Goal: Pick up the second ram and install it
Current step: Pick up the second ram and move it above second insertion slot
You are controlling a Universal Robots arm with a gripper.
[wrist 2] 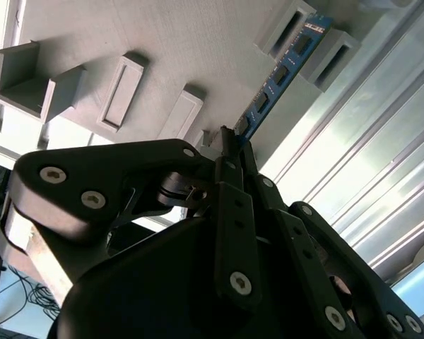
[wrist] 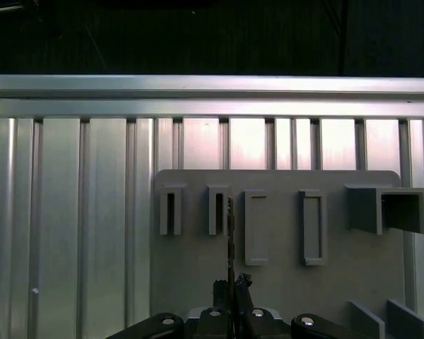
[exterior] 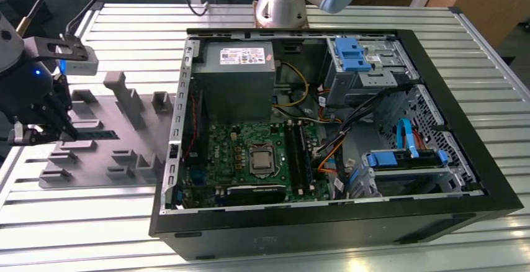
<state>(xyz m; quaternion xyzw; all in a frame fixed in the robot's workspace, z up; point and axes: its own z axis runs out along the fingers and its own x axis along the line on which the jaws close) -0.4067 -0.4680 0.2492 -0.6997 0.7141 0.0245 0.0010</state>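
Reaches from the base behind the case far out to the exterior view's left, well apart from the case, with the wrist bent down over the grey tray on the slatted table. Holds the gripper low, tips down among the tray's raised blocks. Grips the ram by its near end: in the second wrist view, black fingers drawn together at the gripper, closed on the thin blue stick, which comes straight out from between them. Carries the stick on its long edge, a row of black chips along the face, its far end between two slotted blocks near the tray's border. Cannot tell whether that end sits in the blocks or hangs just clear of them. In the first wrist view, looks along the stick from above: the ram edge-on as a thin dark line, running from the closed gripper out across the tray, just beside a slotted block on one side and a rectangular frame on the other. Over on the exterior view's right, leaves the case lying open on its side, motherboard facing up, long black slots next to the processor socket, well apart from the gripper and the ram.
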